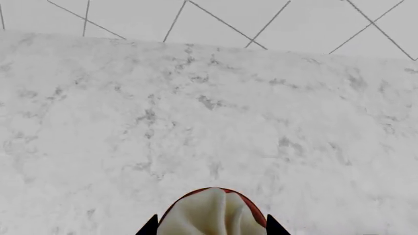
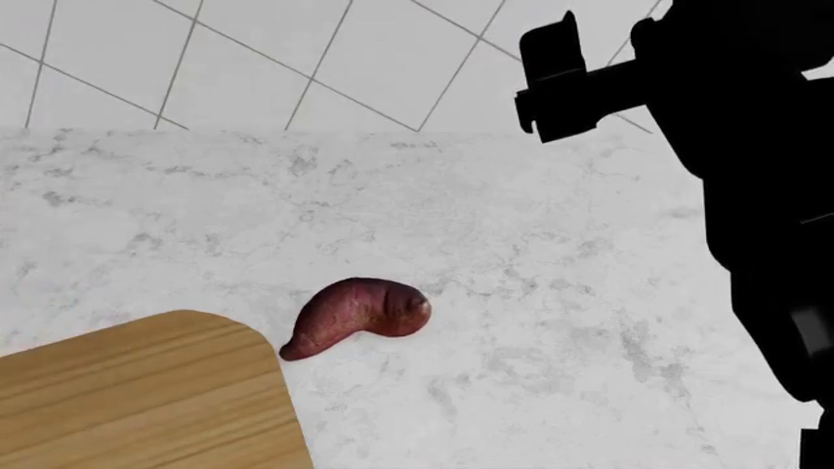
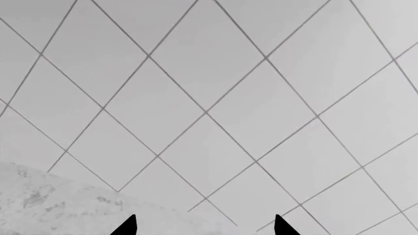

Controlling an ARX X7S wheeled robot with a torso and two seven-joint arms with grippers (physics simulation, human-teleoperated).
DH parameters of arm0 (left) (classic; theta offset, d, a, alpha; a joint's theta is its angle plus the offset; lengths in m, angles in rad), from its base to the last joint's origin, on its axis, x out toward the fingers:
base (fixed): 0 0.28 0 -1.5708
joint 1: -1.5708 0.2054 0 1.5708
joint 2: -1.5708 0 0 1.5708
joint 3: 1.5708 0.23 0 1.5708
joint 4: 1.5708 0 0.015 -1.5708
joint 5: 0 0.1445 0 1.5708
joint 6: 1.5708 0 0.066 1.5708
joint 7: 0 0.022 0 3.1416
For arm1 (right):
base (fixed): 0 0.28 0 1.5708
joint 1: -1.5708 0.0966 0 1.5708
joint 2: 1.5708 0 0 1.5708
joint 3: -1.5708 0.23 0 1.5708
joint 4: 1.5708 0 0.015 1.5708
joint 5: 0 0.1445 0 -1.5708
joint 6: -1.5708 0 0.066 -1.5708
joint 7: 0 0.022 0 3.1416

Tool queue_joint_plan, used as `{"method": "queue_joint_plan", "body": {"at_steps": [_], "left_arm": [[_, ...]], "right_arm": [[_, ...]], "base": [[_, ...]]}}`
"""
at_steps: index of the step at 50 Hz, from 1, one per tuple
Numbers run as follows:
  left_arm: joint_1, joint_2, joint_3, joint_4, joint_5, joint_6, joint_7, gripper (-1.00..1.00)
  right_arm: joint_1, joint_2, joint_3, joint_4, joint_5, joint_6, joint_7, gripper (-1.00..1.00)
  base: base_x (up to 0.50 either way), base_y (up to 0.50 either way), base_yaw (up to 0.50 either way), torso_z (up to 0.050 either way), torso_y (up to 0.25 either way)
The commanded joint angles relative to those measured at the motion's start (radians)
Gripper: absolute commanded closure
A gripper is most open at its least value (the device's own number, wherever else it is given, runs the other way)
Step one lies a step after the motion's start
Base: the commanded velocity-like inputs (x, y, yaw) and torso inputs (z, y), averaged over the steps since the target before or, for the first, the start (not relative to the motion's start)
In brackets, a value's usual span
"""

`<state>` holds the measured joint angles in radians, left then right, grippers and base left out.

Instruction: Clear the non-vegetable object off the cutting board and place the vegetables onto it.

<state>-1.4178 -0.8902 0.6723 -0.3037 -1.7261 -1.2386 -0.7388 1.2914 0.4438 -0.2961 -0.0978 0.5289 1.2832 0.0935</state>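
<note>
In the left wrist view, the cream-white pleated non-vegetable object, with a reddish-brown base rim, fills the gap between the two dark fingertips of my left gripper, which is shut on it over the marble counter. The reddish-purple sweet potato lies on the counter, just off the far right corner of the wooden cutting board. The visible part of the board is bare. My right gripper is open and empty, held high and facing the tiled wall. The beet is out of view. The left gripper is not in the head view.
The white marble counter runs back to a diagonally tiled wall. My black right arm fills the right side of the head view.
</note>
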Motion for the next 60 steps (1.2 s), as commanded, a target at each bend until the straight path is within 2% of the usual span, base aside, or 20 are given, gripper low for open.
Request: {"method": "queue_joint_plan", "body": {"at_steps": [1,18,25,47,48,54,60], "left_arm": [[0.016,0.005,0.006,-0.048,0.168,0.016,0.069,1.00],[0.036,0.000,0.035,-0.200,0.304,0.132,0.106,1.00],[0.096,-0.004,0.046,-0.270,0.336,0.189,0.129,1.00],[0.250,-0.021,0.022,-0.347,0.302,0.268,0.166,1.00],[0.248,-0.020,0.021,-0.347,0.302,0.266,0.166,-1.00],[0.214,-0.027,0.012,-0.329,0.288,0.241,0.149,-1.00],[0.158,-0.041,-0.001,-0.218,0.258,0.188,0.098,-1.00]], "right_arm": [[-0.029,-0.049,0.065,-0.050,-0.047,0.012,-0.012,-1.00],[0.000,-0.052,0.038,-0.021,-0.047,0.007,-0.023,-1.00],[-0.008,-0.047,0.046,-0.035,-0.039,0.010,-0.021,-1.00],[-0.021,-0.043,0.056,-0.060,-0.025,0.026,-0.008,-1.00],[-0.020,-0.043,0.056,-0.059,-0.025,0.026,-0.008,-1.00],[-0.024,-0.041,0.055,-0.060,-0.023,0.024,-0.007,-1.00],[-0.028,-0.043,0.053,-0.056,-0.021,0.018,-0.008,-1.00]], "base": [[0.00,0.00,0.00,0.000,0.000],[0.00,0.00,0.00,0.000,0.001],[0.00,0.00,0.00,0.000,0.000],[0.00,0.00,0.00,0.000,0.000],[0.00,0.00,0.00,0.000,0.000],[0.00,0.00,0.00,0.000,0.000],[0.00,0.00,0.00,0.000,0.000]]}}
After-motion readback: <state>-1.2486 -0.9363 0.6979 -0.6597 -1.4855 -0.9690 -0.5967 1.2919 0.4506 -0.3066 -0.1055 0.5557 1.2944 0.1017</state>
